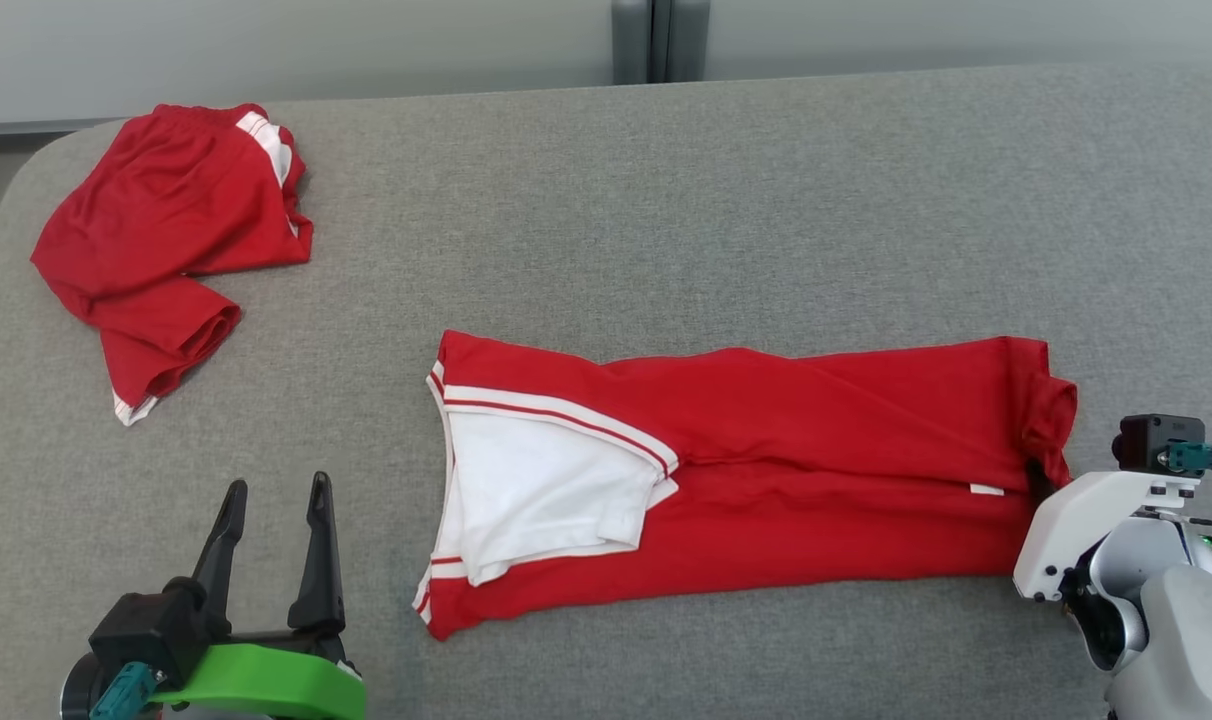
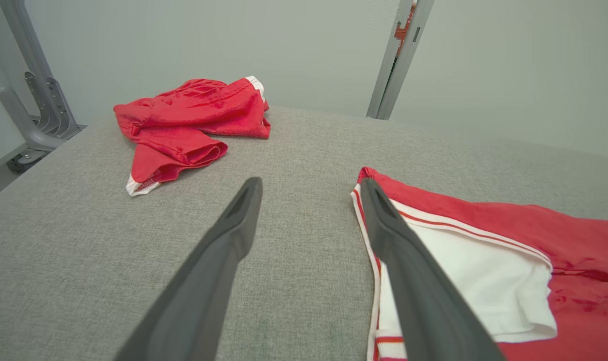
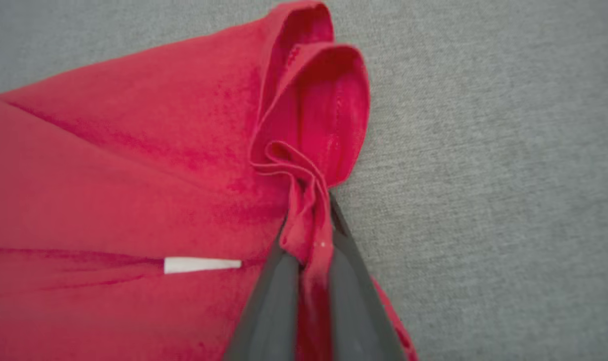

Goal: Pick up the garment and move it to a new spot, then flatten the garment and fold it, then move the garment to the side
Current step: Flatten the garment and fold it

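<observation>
The garment [image 1: 766, 450] is red with a white panel and white trim at its left end. It lies stretched out, folded lengthwise, on the grey table [image 1: 666, 200]. My right gripper [image 1: 1044, 485] is at the garment's right end. In the right wrist view, the gripper [image 3: 311, 220] is shut on a bunched pleat of the red cloth [image 3: 133, 175] near a small white tag [image 3: 201, 264]. My left gripper [image 1: 276, 482] stands open at the lower left, apart from the cloth. In the left wrist view, its fingers [image 2: 310, 181] hold nothing, and the garment's white-trimmed end [image 2: 535, 225] lies just right of them.
A second red garment [image 1: 166, 240] with white trim lies crumpled at the table's far left corner [image 2: 193, 125]. A grey post [image 1: 656, 40] stands behind the table. A metal frame [image 2: 33, 100] stands off the left edge. Bare cloth surface spreads between the two garments.
</observation>
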